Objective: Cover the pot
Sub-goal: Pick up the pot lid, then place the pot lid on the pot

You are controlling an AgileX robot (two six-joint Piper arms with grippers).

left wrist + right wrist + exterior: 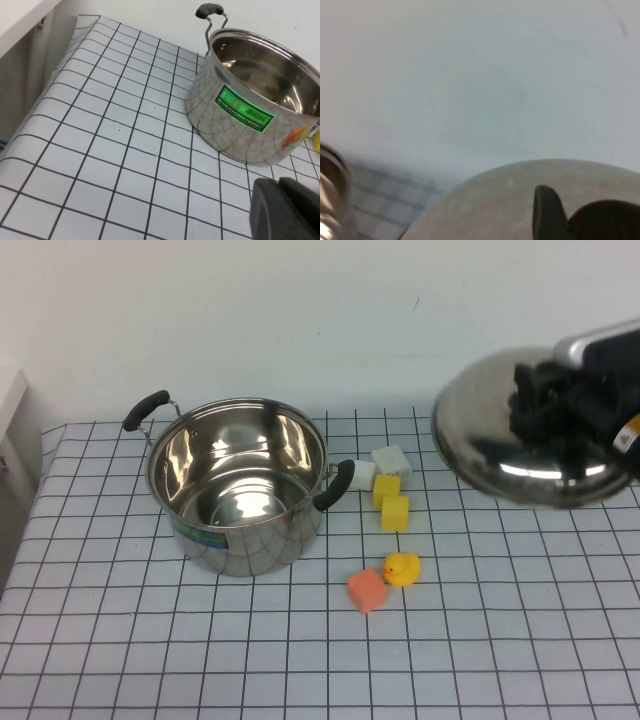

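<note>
The shiny steel pot (237,485) stands open on the checked cloth at the left middle, with two black handles and a green label. It also shows in the left wrist view (250,115). The domed steel lid (500,455) hangs in the air at the far right, well right of the pot and above the table. My right gripper (545,400) is shut on the lid's black knob. In the right wrist view the lid (485,205) fills the lower part, with the knob (607,220) beside one fingertip (545,210). My left gripper (280,205) is shut and empty, raised above the table away from the pot.
Right of the pot lie two white blocks (391,460), two yellow blocks (390,502), a yellow duck (402,568) and an orange block (367,590). A white wall stands behind. The cloth's left edge (30,510) drops off beside a white cabinet.
</note>
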